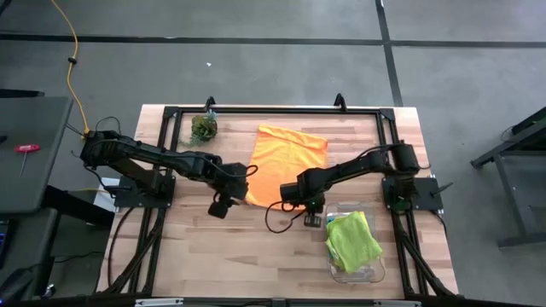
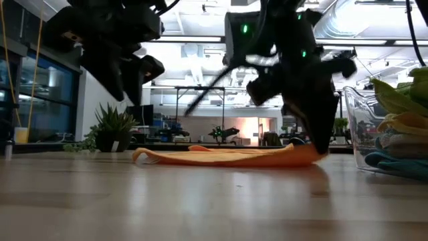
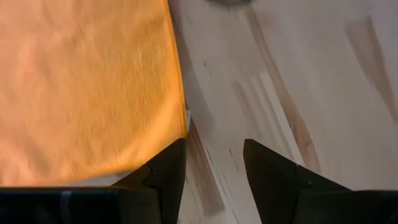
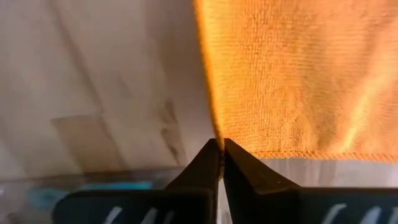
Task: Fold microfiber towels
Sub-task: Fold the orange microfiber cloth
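An orange microfiber towel (image 1: 286, 162) lies spread flat on the wooden table (image 1: 213, 256). It shows in the low view as a low orange strip (image 2: 227, 156). My right gripper (image 1: 288, 201) points down at the towel's near right corner, shut on it. My left gripper (image 1: 239, 194) hovers open above the table just outside the near left corner (image 3: 184, 127). Nothing is between its fingers (image 3: 214, 158). A lime-green towel (image 1: 351, 239) lies bunched on top of other cloths in a clear bin. My right gripper pinches the orange towel's near right corner (image 4: 219, 138) between its two shut fingertips, coming from above and pointing steeply down. The corner stays down at the table (image 2: 313, 155). The rest of the towel lies flat; its layers cannot be told.
The clear plastic bin (image 1: 368, 271) stands at the near right, close to the right arm, and shows in the low view (image 2: 364, 127). A small potted green plant (image 1: 203, 128) sits at the far left. Bare wood lies in front of the towel.
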You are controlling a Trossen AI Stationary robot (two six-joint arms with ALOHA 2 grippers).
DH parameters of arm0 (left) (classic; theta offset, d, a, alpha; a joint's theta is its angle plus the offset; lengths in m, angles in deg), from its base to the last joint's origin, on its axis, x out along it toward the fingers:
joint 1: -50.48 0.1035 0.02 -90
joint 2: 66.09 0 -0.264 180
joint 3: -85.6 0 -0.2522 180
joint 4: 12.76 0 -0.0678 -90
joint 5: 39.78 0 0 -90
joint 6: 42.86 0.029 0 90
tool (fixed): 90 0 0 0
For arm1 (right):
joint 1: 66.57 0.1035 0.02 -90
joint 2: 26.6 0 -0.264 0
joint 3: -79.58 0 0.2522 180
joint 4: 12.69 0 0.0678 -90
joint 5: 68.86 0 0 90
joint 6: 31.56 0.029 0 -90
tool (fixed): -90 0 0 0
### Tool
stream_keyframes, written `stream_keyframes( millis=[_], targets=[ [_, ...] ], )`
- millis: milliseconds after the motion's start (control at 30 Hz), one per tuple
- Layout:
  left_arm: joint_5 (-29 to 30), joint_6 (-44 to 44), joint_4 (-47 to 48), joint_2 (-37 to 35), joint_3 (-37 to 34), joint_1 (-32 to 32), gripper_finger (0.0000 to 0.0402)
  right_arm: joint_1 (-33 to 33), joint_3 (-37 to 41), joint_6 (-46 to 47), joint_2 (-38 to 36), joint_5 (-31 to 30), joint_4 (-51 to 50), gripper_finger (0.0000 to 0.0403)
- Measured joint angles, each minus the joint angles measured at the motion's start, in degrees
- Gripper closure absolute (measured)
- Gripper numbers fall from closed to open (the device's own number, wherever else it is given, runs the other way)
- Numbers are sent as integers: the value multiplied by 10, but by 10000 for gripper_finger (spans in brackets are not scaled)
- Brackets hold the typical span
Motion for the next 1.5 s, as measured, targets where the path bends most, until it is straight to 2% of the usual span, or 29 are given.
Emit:
stream_keyframes(
  millis=[133, 333, 667, 767, 900, 1033, 1233, 1500],
  targets=[
    [10, 6, 37, 0, 0, 4, 250, -7, 0, -2, -38, 3, 3, 401],
    [66, -11, 44, 0, 0, 17, 250, -43, 0, 18, -74, 5, 10, 402],
    [69, -53, 21, 0, 0, 18, 249, -130, 0, 62, -111, 67, 39, 402],
    [77, -67, 9, 0, 0, 14, 249, -151, 0, 90, -113, 67, 35, 402],
    [130, -106, -9, 3, 0, 13, 249, -181, 0, 140, -113, 35, 40, 403],
    [138, -126, -18, 7, 0, 14, 249, -211, 0, 170, -113, 30, 42, 403],
    [138, -131, -57, 39, 0, 7, 249, -240, 0, 177, -113, 25, 46, 403],
    [163, -134, -86, 110, 0, -4, 249, -242, 0, 167, -112, 26, 49, 403]
  ],
)
